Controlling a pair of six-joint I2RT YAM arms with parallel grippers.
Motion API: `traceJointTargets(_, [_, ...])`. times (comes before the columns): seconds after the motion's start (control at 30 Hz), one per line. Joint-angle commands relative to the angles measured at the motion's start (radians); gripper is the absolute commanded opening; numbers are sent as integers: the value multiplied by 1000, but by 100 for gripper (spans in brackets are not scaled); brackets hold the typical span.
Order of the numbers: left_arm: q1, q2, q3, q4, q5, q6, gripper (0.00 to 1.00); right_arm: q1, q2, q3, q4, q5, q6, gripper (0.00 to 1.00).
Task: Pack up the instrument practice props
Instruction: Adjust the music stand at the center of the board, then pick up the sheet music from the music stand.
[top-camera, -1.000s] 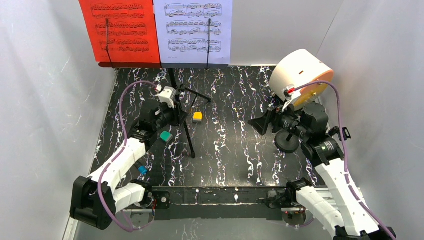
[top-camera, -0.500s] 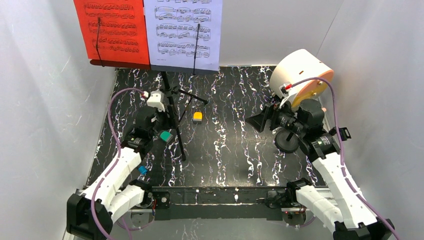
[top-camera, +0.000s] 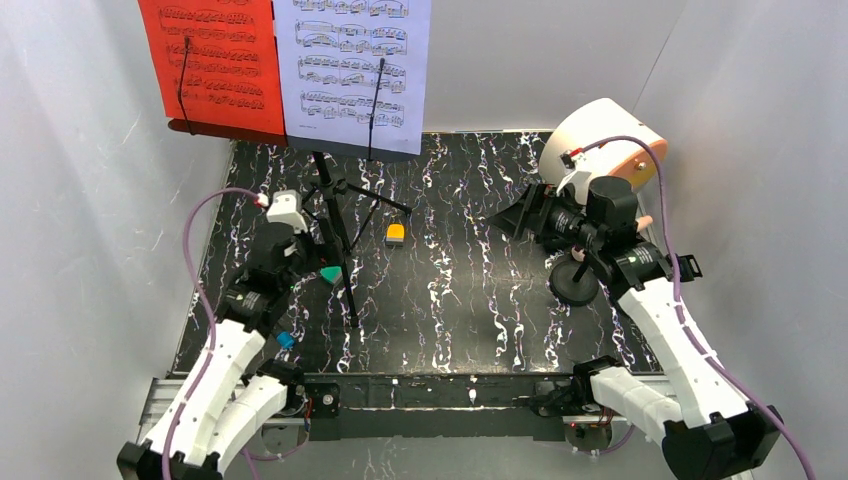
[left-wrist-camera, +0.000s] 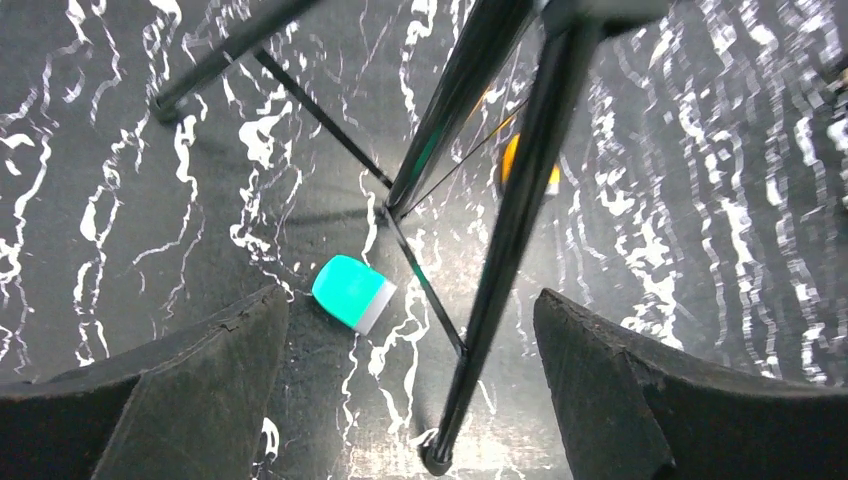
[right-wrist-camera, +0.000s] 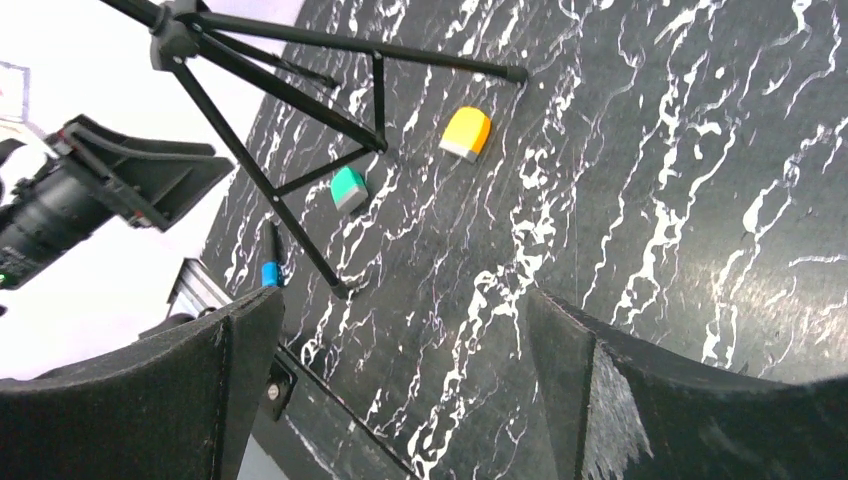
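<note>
The black tripod music rack (top-camera: 335, 225) stands at the back left, carrying a red music sheet (top-camera: 215, 65) and a white music sheet (top-camera: 350, 70). My left gripper (top-camera: 308, 258) hangs open just left of the pole. In the left wrist view one tripod leg (left-wrist-camera: 505, 250) passes between the fingers of the left gripper (left-wrist-camera: 410, 300) without touching them. My right gripper (top-camera: 510, 222) is open at mid-right, holding nothing. The right wrist view has the right gripper (right-wrist-camera: 400, 300) over bare tabletop, with the tripod (right-wrist-camera: 270, 110) far off. A black round base (top-camera: 577, 287) sits under the right arm.
A big white cylinder with an orange face (top-camera: 600, 145) lies at the back right. A yellow block (top-camera: 396, 234), a green block (top-camera: 330, 273) and a small blue piece (top-camera: 285, 340) lie on the black marbled table (top-camera: 460, 300). White walls close in on three sides.
My left gripper has opened and let go of the tripod pole, drawing back to the left. The rack and sheets have shifted left. The right arm has moved slightly toward the back.
</note>
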Motion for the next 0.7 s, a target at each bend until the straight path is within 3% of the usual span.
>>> traceJointTargets(0.0, [9,-104,140,-150,18,-28,91,-2,-93,-54,170,0,40,99])
traceJointTargets(0.1, [8,-131,251,-227,63,-32,91,-2,-111,-23,184,-43,3,99])
traceJointTargets(0.33, [7,-79,641,-375,135,6,88,-1,8,260,39,-68,-68,99])
traceJointTargets(0.47, [-4,-7,849,-376,210,-15,86,11,61,398,15,-76,-53,99])
traceJointTargets(0.67, [-6,163,1046,-320,382,-87,83,61,138,538,45,-84,-5,99])
